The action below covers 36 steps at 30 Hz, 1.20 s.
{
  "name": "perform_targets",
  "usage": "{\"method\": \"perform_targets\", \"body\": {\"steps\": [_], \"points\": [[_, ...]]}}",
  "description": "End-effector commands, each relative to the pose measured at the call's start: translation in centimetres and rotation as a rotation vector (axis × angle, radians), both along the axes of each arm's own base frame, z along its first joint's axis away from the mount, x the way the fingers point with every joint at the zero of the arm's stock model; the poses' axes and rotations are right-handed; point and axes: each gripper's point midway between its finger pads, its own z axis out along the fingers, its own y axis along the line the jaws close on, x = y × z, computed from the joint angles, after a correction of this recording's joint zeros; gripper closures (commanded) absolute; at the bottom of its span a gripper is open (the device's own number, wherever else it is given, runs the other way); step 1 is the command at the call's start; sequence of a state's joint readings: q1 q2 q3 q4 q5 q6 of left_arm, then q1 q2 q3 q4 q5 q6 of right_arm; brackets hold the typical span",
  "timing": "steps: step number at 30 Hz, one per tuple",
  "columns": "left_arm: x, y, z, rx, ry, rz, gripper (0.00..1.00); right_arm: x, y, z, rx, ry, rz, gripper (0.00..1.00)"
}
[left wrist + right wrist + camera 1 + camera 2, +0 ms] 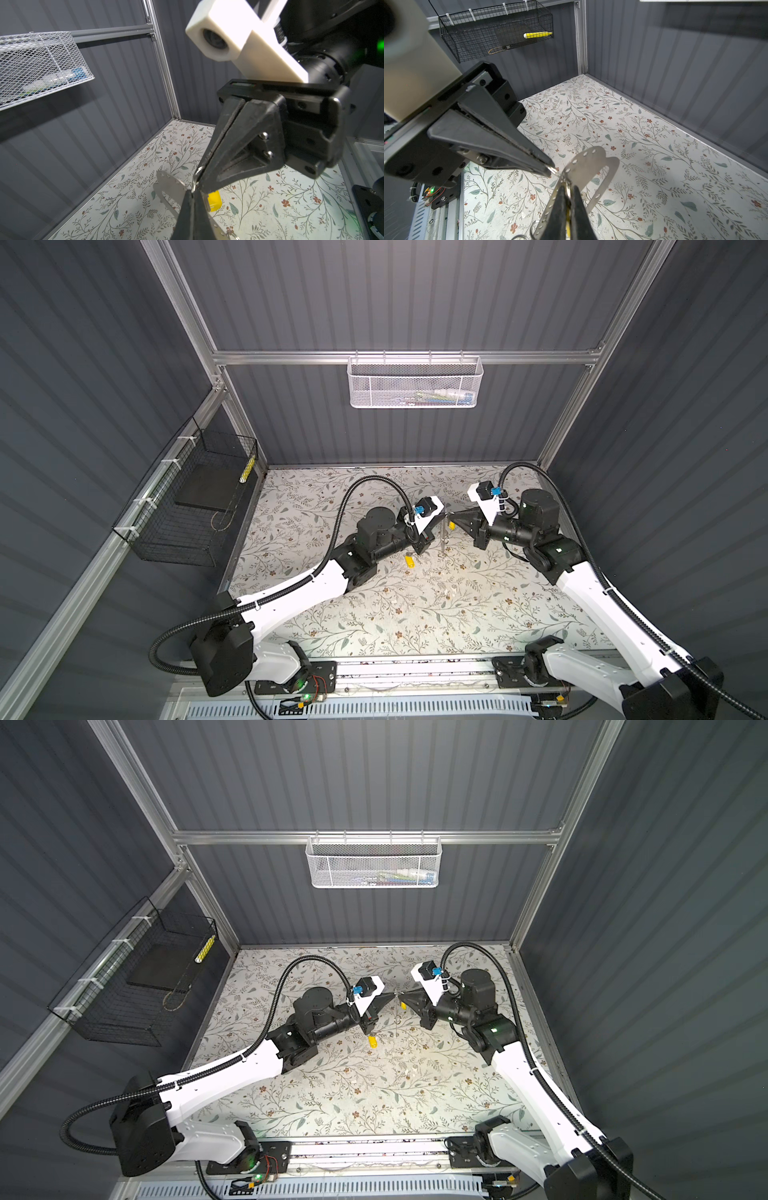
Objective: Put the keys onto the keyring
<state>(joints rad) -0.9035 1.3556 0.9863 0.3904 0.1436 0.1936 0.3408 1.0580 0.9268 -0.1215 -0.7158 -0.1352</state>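
Clamps flat grey oval metal keyring (588, 159) in tightly closed left gripper (548, 168); pinches small yellow plastic key (214, 200) by its thin wire loop in closed right gripper (199, 184), tag dangling just beneath. Risks wire slipping free, or keyring twisting loose, if tugged apart.

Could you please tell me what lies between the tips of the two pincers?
In the right wrist view the left pincer and right pincer nearly meet; only a small silvery ring and the edge of the keyring lie between them.
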Motion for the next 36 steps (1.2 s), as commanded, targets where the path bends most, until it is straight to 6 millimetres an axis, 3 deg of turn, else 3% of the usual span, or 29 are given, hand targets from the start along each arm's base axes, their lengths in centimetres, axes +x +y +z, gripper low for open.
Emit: {"method": "perform_targets", "body": {"steps": [1, 20, 33, 36], "points": [[-1.0, 0.6, 4.1, -0.125, -0.059, -0.034, 1.0, -1.6, 1.0, -0.8, -0.009, 0.036, 0.107, 0.95], [-2.2, 1.0, 5.0, -0.196, -0.06, -0.095, 1.0, -3.1, 2.2, -0.8, 0.025, 0.074, 0.255, 0.98], [-1.9, 1.2, 4.9, -0.212, -0.051, -0.096, 1.0, -3.8, 2.7, -1.2, 0.037, 0.092, 0.327, 0.99], [-1.8, 1.5, 5.0, -0.227, -0.053, -0.093, 1.0, -4.0, 2.7, -1.2, 0.039, 0.093, 0.337, 0.96]]}}
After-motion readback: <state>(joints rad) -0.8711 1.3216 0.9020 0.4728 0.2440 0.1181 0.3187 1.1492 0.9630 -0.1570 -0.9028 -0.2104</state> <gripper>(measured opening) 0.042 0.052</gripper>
